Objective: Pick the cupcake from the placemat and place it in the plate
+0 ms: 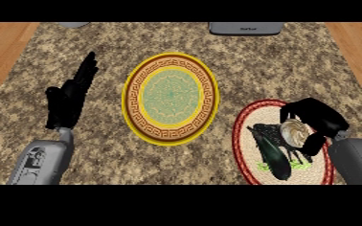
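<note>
The cupcake (293, 131), pale with a swirled top, sits on the round woven placemat (247, 124) with a red rim at the lower right. My right hand (318, 119) is curled round the cupcake, fingers and thumb wrapping its sides and hiding part of it. The plate (170, 98), yellow-rimmed with a brown key-pattern band and a green centre, lies in the middle of the counter with nothing on it. My left hand (71, 96) rests open at the left, fingers straight and pointing up, apart from the plate.
A dark eggplant (274, 155) lies on the placemat just beside the cupcake. Two grey appliances (246, 28) stand at the counter's far edge. Wooden floor shows past both side edges of the granite counter (106, 163).
</note>
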Controlling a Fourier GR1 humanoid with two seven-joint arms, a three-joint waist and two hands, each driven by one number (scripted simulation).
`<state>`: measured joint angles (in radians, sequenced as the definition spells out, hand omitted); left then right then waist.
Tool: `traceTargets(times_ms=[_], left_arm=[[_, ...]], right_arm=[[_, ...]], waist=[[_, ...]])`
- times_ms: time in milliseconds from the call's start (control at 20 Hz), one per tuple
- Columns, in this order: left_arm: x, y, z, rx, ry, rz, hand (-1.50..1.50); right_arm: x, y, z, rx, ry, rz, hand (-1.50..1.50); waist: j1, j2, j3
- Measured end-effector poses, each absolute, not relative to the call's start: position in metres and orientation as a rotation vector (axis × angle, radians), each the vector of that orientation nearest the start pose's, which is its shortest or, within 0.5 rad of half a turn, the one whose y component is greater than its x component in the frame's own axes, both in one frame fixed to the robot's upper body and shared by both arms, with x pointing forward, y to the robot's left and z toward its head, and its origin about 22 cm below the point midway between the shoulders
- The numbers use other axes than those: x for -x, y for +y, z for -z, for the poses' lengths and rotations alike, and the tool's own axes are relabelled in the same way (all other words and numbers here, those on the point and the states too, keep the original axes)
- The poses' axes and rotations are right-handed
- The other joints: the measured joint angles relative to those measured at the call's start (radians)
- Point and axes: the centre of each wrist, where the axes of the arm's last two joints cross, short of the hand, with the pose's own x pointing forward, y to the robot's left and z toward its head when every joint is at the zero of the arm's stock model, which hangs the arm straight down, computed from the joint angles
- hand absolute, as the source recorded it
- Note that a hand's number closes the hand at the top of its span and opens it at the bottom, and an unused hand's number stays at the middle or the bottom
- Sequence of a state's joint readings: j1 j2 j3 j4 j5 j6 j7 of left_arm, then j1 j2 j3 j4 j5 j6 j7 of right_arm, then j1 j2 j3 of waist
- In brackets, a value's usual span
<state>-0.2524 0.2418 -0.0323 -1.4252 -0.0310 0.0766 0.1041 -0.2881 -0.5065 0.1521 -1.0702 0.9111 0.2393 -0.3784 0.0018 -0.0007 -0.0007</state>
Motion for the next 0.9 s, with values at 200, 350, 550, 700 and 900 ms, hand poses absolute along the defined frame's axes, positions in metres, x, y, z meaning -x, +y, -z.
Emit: traceTargets(times_ms=[200, 350, 550, 700, 900], left_arm=[[-0.301, 0.255, -0.043, -0.222, -1.561, 0.217, 0.0], [-0.298, 0.25, -0.038, -0.221, -1.563, 0.224, 0.0], [-0.3, 0.255, -0.038, -0.215, -1.562, 0.225, 0.0], [-0.301, 0.251, -0.041, -0.214, -1.559, 0.223, 0.0], [-0.3, 0.255, -0.041, -0.213, -1.56, 0.224, 0.0]], right_arm=[[-0.314, -0.338, -0.008, 0.587, -1.233, -1.44, 1.5], [-0.328, -0.335, -0.012, 0.667, -1.228, -1.382, 1.5], [-0.348, -0.328, -0.031, 0.761, -1.339, -1.28, 1.5], [-0.356, -0.322, -0.049, 0.806, -1.508, -1.187, 1.5], [-0.364, -0.315, -0.072, 0.787, -1.713, -1.109, 1.5]], waist=[[0.001, 0.0, 0.0], [0.005, 0.002, 0.001], [0.005, 0.003, 0.001], [0.002, 0.001, 0.001], [0.001, 0.0, 0.001]])
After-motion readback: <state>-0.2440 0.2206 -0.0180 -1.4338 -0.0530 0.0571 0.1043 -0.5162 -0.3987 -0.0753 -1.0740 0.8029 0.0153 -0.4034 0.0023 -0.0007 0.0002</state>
